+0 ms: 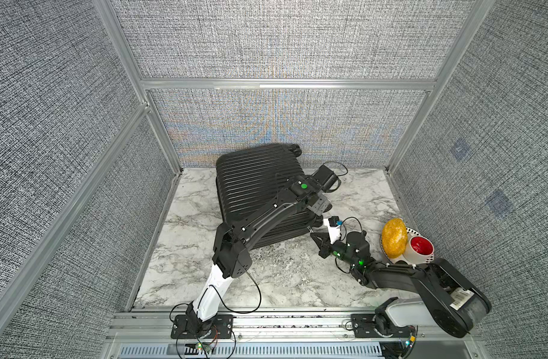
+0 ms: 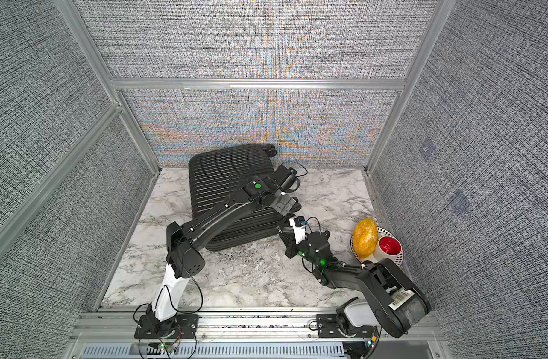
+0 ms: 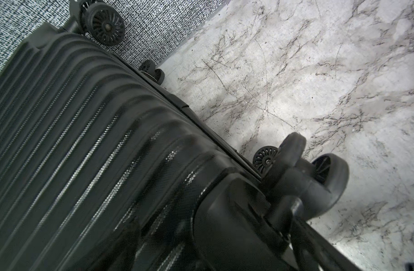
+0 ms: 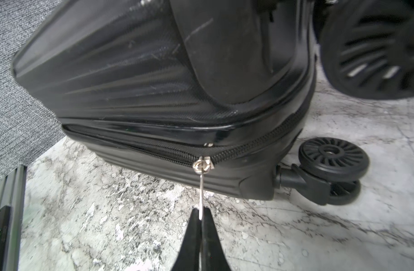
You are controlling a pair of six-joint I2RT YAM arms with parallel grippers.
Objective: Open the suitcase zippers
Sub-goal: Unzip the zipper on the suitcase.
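Observation:
The black ribbed suitcase [image 1: 250, 186] [image 2: 226, 180] lies flat at the back of the marble table, wheels towards the right. My right gripper [image 4: 202, 214] [image 1: 311, 231] is shut on the thin metal pull of the zipper slider [image 4: 202, 164], which sits on the zip track [image 4: 154, 152] near the case's front right corner. The pull is stretched taut from the slider to the fingertips. My left gripper [image 1: 320, 206] [image 2: 286, 205] stands open over the top shell's corner by a wheel pair [image 3: 318, 169]. Its fingers are only a dark blur in the left wrist view.
A plate [image 1: 412, 231] at the right edge carries a yellow lumpy object [image 1: 394, 237] and a red-lined white cup [image 1: 420, 245], close behind my right arm. The back wall stands right behind the case. A lower wheel [image 4: 334, 159] juts out beside the slider.

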